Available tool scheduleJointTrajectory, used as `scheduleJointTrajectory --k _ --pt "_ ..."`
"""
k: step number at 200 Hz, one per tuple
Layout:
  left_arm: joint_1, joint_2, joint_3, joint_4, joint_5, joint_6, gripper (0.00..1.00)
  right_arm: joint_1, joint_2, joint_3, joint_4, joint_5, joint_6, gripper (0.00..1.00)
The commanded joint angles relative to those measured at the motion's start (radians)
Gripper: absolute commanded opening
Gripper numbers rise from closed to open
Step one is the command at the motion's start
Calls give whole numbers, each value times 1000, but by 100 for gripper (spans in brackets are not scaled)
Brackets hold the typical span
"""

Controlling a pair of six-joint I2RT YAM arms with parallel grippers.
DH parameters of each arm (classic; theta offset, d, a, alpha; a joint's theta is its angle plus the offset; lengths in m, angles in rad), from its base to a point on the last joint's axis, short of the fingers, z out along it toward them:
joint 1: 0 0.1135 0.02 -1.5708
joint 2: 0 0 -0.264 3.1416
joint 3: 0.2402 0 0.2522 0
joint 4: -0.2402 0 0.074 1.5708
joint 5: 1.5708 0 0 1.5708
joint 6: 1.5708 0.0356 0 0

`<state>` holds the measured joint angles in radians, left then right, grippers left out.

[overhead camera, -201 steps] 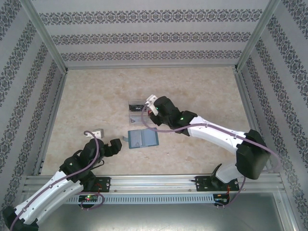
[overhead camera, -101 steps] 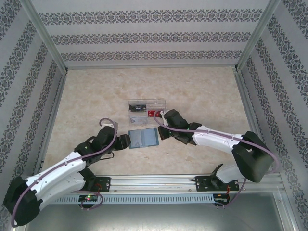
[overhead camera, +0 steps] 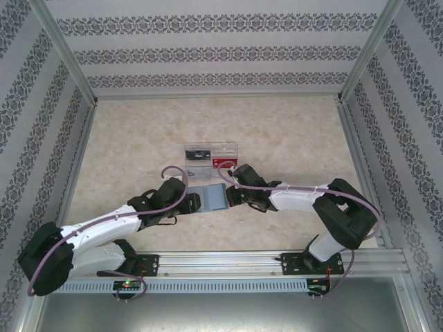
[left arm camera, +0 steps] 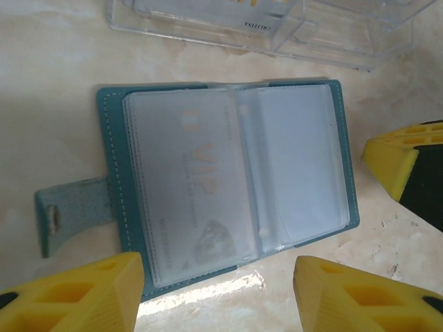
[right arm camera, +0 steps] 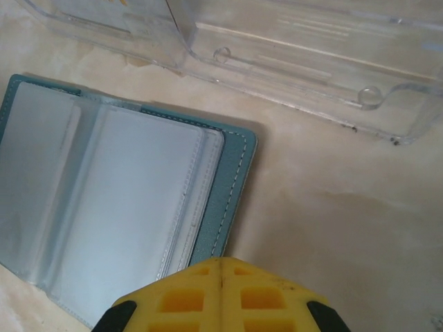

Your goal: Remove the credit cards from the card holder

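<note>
Teal-blue bifold card holder lies spread open, flat on the beige marbled table, between the two claws.

Left claw has its yellow fingers well apart and grips nothing; the holder's near edge lies between them (a teal strap tab with a snap sticks out to one side). Right claw is nearly closed, most likely stopped by something thin between its fingers. Its tip is right at the holder's stitched outer edge, but I cannot tell whether that is what it grips. Inside the holder, clear plastic sleeves cover both panels, and a pale card printed VIP sits in one sleeve. Just beyond the holder, close but apart from it, lies a clear plastic tray with compartments.
</note>
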<state>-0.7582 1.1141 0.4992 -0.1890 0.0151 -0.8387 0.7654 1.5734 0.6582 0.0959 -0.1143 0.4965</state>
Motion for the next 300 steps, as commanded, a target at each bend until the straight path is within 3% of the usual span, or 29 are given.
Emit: scheduleJointTrajectory --k 1,81,199,272,300 --pt "-15 36 29 48 -17 -12 60 -3 23 -6 27 -20 21 0" --pt "-15 165 45 86 -8 -10 58 -2 43 6 21 -30 20 0" --pt "-20 238 46 167 51 -22 55 -2 42 6 20 -36 23 0" --pt "-39 218 71 169 56 -12 57 -3 43 8 21 -36 25 0" --pt "-44 213 85 161 55 -10 64 -3 42 7 22 -37 27 0"
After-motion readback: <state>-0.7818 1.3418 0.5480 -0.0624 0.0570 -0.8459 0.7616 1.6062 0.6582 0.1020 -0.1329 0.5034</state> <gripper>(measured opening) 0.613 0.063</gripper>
